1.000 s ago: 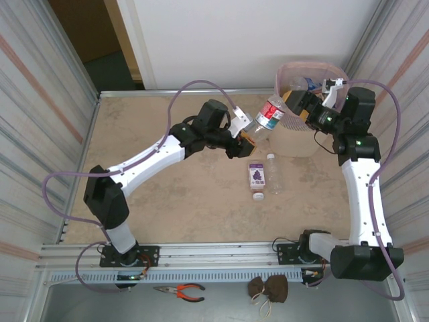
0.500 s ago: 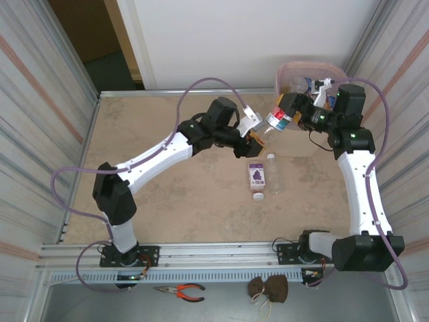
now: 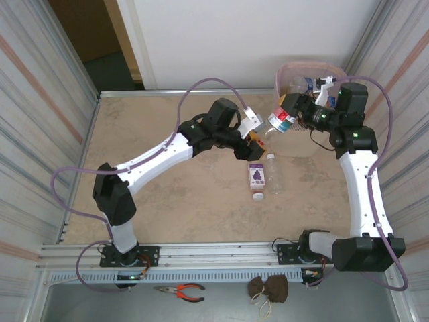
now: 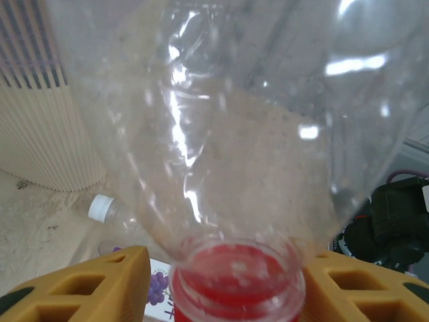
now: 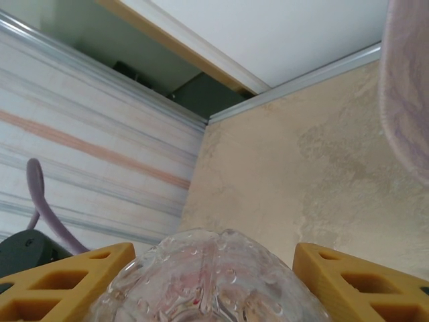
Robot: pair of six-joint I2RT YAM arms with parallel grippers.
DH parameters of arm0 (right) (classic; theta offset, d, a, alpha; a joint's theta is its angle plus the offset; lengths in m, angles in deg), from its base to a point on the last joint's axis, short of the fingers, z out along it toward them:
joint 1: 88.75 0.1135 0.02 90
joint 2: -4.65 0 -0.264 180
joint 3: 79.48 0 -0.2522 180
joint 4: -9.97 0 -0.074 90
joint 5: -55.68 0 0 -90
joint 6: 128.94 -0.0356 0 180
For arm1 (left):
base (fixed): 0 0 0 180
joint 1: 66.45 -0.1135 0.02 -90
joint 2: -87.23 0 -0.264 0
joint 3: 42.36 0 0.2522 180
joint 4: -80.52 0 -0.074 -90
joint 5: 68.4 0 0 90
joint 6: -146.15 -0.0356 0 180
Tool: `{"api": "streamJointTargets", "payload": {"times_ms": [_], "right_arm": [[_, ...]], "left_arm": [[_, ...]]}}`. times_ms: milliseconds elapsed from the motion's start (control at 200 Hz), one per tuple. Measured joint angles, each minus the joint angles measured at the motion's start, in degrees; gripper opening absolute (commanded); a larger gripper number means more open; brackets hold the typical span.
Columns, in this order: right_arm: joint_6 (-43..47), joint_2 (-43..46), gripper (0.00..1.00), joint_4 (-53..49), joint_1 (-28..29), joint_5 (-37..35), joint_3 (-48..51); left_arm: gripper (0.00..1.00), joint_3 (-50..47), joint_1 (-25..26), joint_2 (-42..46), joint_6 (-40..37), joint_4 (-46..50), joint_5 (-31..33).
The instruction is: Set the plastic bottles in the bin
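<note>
— Two sets of jaws on one clear bottle point(image 3: 281, 121). Right jaws closing on its base point(image 5: 208, 275). Left jaws slack round the red cap point(image 4: 238, 278), gap on one side.
— Where's the bottle?
— Off the worktop point(image 3: 167, 194), tilted, beside the bin point(image 3: 315, 64), not in it.
— Step?
— Handover, I'd say. Next the left backs clear, and the right carries it over the rim and lets go. Purple-label bottle point(image 3: 257, 176) and plain bottle point(image 3: 273, 173) lie on the worktop.
</note>
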Motion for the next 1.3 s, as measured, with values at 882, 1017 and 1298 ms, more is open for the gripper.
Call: {"api": "streamJointTargets", "payload": {"times_ms": [882, 1017, 1298], "right_arm": [[15.41, -9.70, 0.55, 9.86, -14.14, -30.12, -17.51], [18.64, -12.87, 0.54, 18.01, -14.14, -34.51, -15.50], [26.75, -21.24, 0.54, 32.65, -13.31, -36.39, -12.52]], "left_arm": [[0.64, -14.16, -1.79, 14.23, 0.44, -3.10, 4.11], [0.64, -14.97, -1.79, 14.67, 0.74, -3.41, 4.09], [0.64, -14.97, -2.43, 14.67, 1.31, -3.72, 3.93]]}}
